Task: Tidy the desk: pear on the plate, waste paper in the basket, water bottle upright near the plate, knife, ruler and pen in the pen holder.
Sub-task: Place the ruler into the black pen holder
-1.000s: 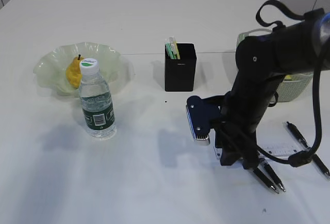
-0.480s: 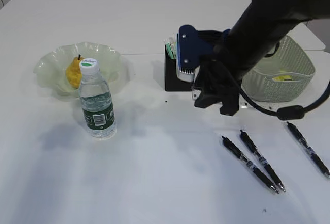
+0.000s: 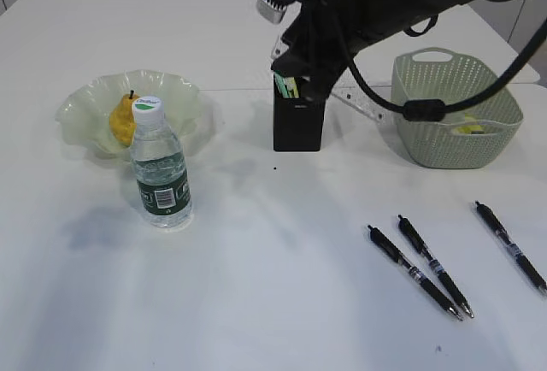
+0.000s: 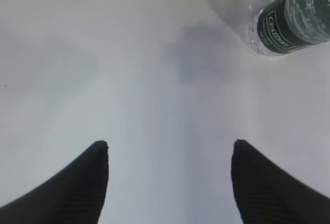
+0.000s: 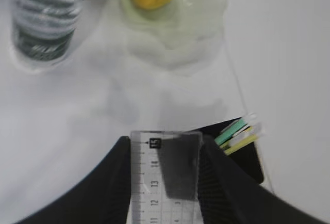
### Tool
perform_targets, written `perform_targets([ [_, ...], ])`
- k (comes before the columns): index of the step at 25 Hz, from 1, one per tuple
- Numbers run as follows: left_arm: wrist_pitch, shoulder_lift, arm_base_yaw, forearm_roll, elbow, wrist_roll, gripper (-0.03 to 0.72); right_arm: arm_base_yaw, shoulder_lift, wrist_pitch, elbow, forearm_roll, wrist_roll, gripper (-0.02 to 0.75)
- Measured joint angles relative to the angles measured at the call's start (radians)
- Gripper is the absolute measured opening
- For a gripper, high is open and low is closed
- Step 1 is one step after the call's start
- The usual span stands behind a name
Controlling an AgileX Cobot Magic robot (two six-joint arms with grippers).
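Your right gripper [image 5: 165, 182] grips the ruler [image 5: 164, 175] directly above the pen holder [image 3: 298, 122], whose near rim sits under the ruler's end. Your left gripper [image 4: 169, 154] hangs open over bare desk [image 3: 256, 303], bottle [image 3: 161, 176] well left of the holder.

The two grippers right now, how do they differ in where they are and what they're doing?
The right gripper is shut on the clear ruler, while the left gripper stands open and holds nothing. The right gripper is above the black pen holder; the left gripper hangs over bare desk near the water bottle. Both have dark, ribbed fingers.
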Motion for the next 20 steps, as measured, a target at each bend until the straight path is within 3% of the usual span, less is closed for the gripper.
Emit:
perform_targets([
  [8, 0.021, 0.0, 0.0, 0.0, 0.0, 0.0, 0.522, 0.0, 0.022, -0.313, -0.005, 0.186, -0.002, 0.279],
  [20, 0.027, 0.0, 0.0, -0.002, 0.0, 0.0, 0.52, 0.0, 0.136, -0.481, -0.034, 0.374, -0.003, 0.279],
])
